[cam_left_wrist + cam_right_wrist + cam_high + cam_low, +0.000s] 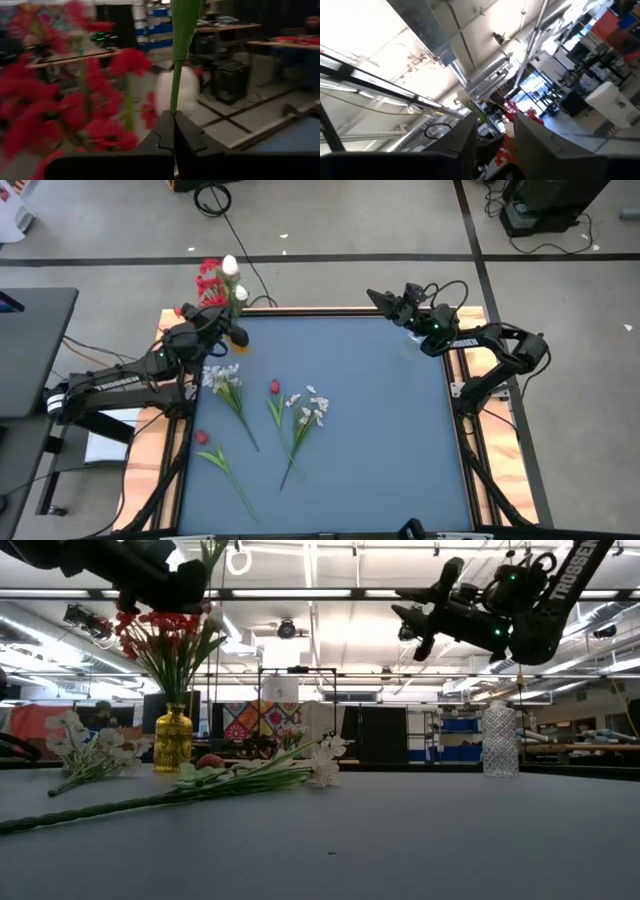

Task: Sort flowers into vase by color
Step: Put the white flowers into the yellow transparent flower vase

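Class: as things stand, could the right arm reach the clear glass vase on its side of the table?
Probably yes: the right gripper hangs above the clear vase, holding nothing, with nothing between them.

Grey floor (350, 230) crossed by dark tape lines, loose cables; bright strip lights (330, 592) overhead; distant workbenches (590, 750).

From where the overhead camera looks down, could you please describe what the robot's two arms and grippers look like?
Both arms are dark, jointed and slim. The left arm carries white TROSSEN lettering along its link; the right arm has a small white label and a green light near the wrist. Black cables loop by each gripper: left gripper, right gripper. Fingers are dark and angular.
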Controlling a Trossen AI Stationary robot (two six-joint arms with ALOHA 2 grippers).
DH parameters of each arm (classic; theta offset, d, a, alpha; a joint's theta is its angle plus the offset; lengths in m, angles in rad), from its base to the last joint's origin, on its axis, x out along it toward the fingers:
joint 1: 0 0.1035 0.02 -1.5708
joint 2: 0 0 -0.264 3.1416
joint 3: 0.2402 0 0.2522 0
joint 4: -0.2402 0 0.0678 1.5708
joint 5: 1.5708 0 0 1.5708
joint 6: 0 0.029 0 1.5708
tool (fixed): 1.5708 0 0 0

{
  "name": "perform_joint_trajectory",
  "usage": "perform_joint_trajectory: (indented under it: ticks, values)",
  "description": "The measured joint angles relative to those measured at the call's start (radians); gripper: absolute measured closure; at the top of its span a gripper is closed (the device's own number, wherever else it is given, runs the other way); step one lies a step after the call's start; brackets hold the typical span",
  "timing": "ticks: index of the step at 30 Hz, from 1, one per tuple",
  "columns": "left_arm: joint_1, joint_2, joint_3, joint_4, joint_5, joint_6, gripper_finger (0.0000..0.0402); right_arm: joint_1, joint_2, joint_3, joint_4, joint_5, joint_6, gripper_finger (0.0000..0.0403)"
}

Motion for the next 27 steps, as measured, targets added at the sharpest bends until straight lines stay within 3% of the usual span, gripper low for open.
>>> perform_joint_trajectory:
  ticks: [7,12,20,27]
  values:
    - [0.047,-0.003,0.000,0.014,-0.145,0.055,0.0401,-0.009,0.000,-0.005,-0.003,0.015,-0.031,0.0268]
    - [0.077,0.012,0.000,0.013,-0.083,0.005,0.0401,-0.013,0.000,-0.005,-0.003,0.036,-0.059,0.0268]
    - [0.077,0.106,0.000,0.012,-0.080,-0.056,0.0401,-0.013,0.000,-0.005,-0.003,-0.016,-0.071,0.0268]
    - [0.083,0.118,0.000,-0.019,-0.110,-0.114,0.0401,-0.002,0.000,-0.005,-0.003,-0.040,-0.068,0.0268]
